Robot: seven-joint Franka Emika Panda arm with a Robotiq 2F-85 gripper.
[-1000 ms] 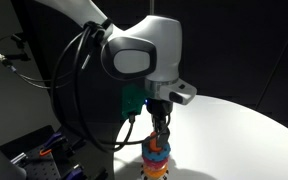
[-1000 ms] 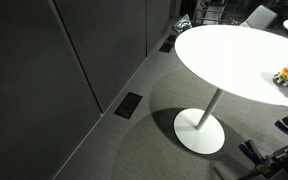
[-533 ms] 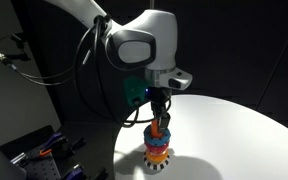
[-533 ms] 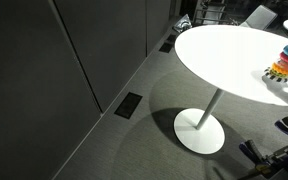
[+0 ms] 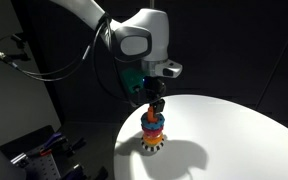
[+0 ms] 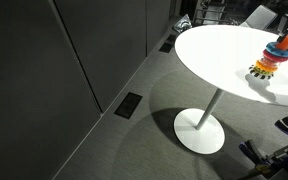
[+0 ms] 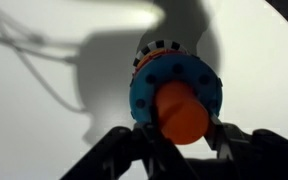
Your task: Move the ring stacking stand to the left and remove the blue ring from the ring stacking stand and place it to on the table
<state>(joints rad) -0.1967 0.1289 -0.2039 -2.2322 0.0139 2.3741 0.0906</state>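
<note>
The ring stacking stand [image 5: 153, 133] hangs lifted and upright above the white round table [image 5: 234, 130], with coloured rings on its post and a striped base. My gripper [image 5: 155, 106] is shut on its orange top [image 7: 180, 112]. It also shows in an exterior view [image 6: 268, 58] near the table's right side, above the table [image 6: 214, 55]. In the wrist view the blue ring [image 7: 152, 84] sits round the post just under the orange top, between my fingers [image 7: 180, 140]. The striped base [image 7: 159, 47] shows beyond it.
The table's edge [image 5: 124, 150] is close under the stand on the near side. Dark curtains surround the scene. Equipment and cables [image 5: 39, 150] stand on the floor beside the table. The table's pedestal foot [image 6: 201, 130] is on grey carpet.
The gripper has lifted the stand off the table and carried it sideways across it; the stand now hangs upright. The grip is unchanged.
</note>
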